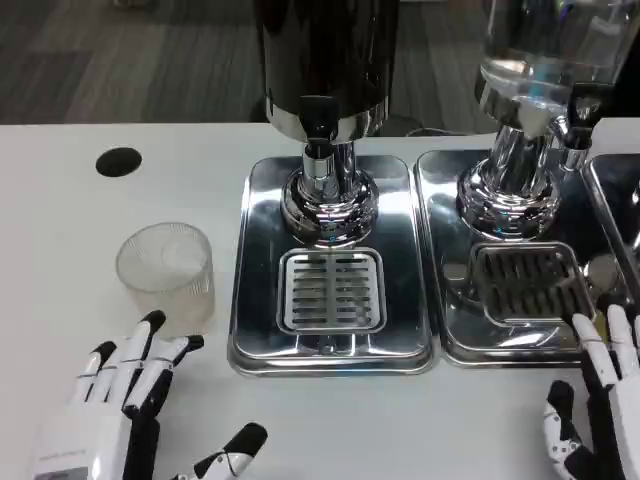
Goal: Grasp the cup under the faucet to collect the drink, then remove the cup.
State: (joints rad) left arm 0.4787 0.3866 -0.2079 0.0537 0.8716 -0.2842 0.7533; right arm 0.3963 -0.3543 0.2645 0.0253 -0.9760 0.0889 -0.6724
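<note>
A clear ribbed plastic cup (166,272) stands upright on the white table, left of the drip tray (331,355) of the dark dispenser. The dispenser's faucet (319,135) hangs above the tray's grate (331,291), which has nothing on it. My left hand (125,400) lies at the near left with fingers spread, its fingertips just short of the cup and holding nothing. At the near right corner my right hand (596,410) is partly cut off by the picture's edge, fingers extended and empty.
A second dispenser with a clear tank (545,45) stands on its own steel tray (520,345) to the right. A black round hole (119,162) marks the table at the far left. Bare tabletop lies along the near edge between my hands.
</note>
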